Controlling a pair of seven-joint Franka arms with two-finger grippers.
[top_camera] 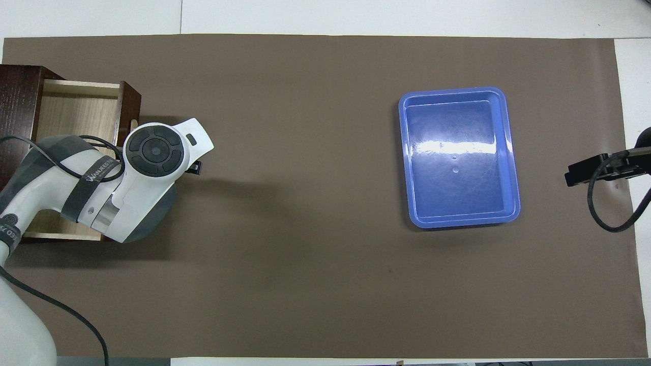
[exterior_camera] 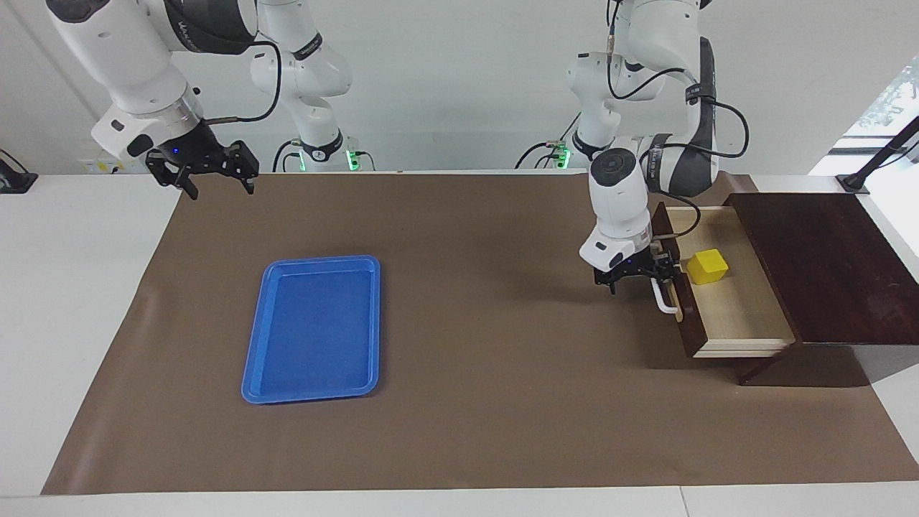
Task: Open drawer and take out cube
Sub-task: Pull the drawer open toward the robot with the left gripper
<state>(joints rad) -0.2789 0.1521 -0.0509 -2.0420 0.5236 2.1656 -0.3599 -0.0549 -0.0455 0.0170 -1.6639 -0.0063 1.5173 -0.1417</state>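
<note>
Left gripper [exterior_camera: 650,276] pinching white handle [exterior_camera: 664,298] of open drawer [exterior_camera: 732,305], right of frame; yellow cube [exterior_camera: 707,266] inside.
Right gripper [exterior_camera: 208,169] spread, waiting upper left; blue tray [exterior_camera: 267,337] alone on brown mat [exterior_camera: 488,402].

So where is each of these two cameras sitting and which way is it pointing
Facing view: high across the table, facing both arms; left gripper at the dark brown wooden drawer holding a small yellow cube, right gripper waiting.
Overhead view: above the robots, looking steeply down; left arm covers the drawer.
Shared: drawer, blue plastic tray.
</note>
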